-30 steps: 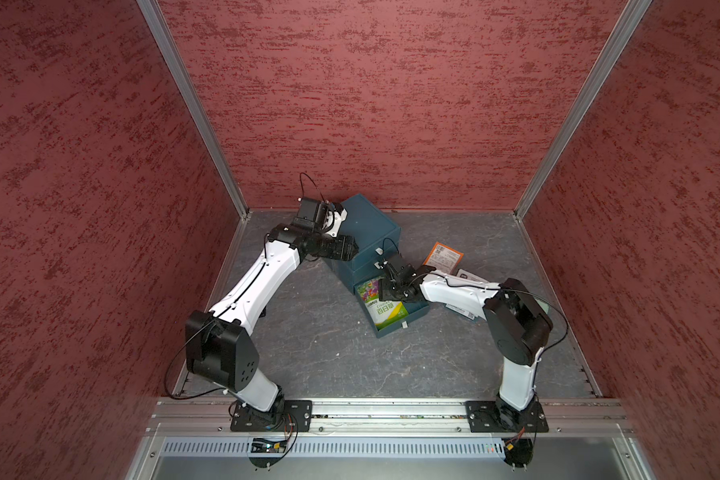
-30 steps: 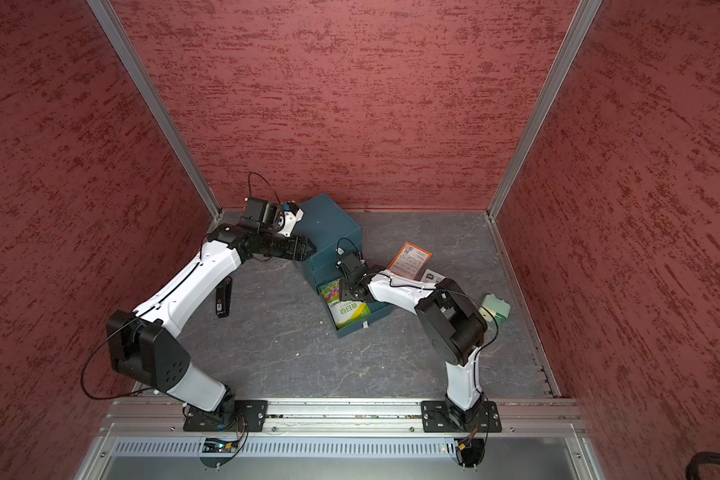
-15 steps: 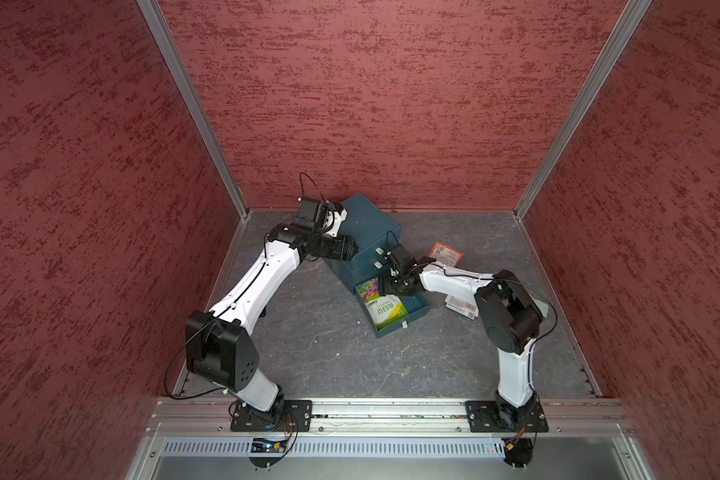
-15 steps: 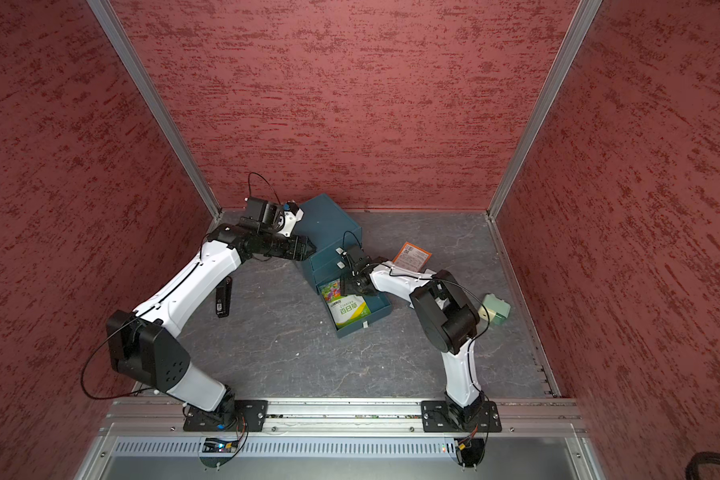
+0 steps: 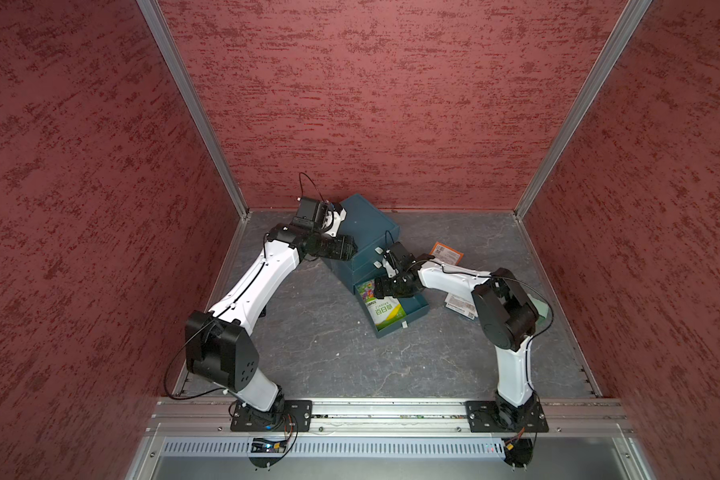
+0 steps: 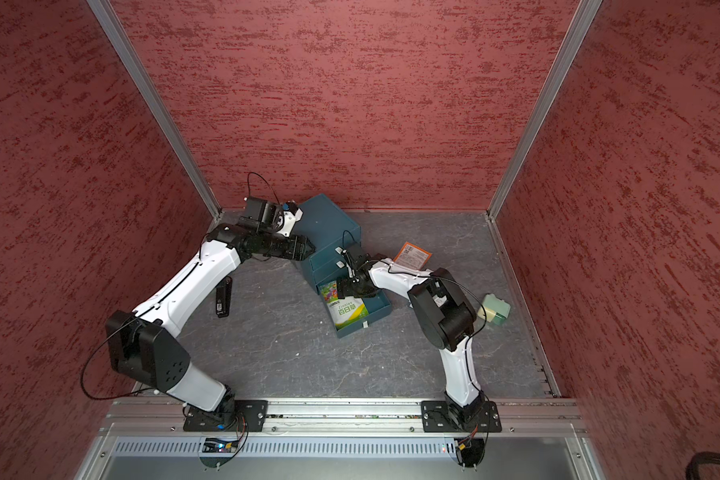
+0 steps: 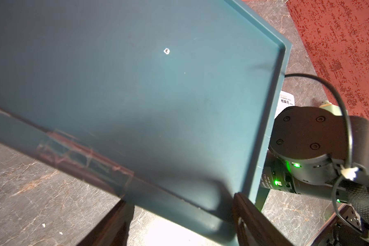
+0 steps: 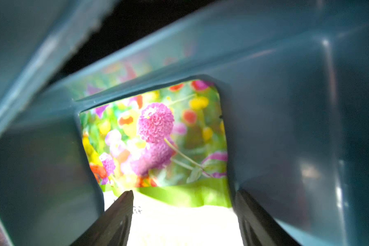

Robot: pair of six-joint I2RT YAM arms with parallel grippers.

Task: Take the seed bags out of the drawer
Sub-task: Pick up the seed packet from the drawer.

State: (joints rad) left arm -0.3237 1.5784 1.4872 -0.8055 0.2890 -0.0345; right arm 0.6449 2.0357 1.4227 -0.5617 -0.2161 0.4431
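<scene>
The left arm (image 5: pixel 267 274) and the right arm (image 5: pixel 454 276) both have smooth white links and chunky black joints (image 5: pixel 221 353), and each stands on a flat black base plate (image 5: pixel 302 415) with little screws. Thin black cables (image 7: pixel 348 127) loop along them. A round black joint cap (image 7: pixel 300 132) has four screws, with small green lights (image 7: pixel 295 165) glowing beside it.

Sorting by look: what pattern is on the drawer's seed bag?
The seed bag shows multicoloured flowers and a green band; clearest in right wrist view.
</scene>
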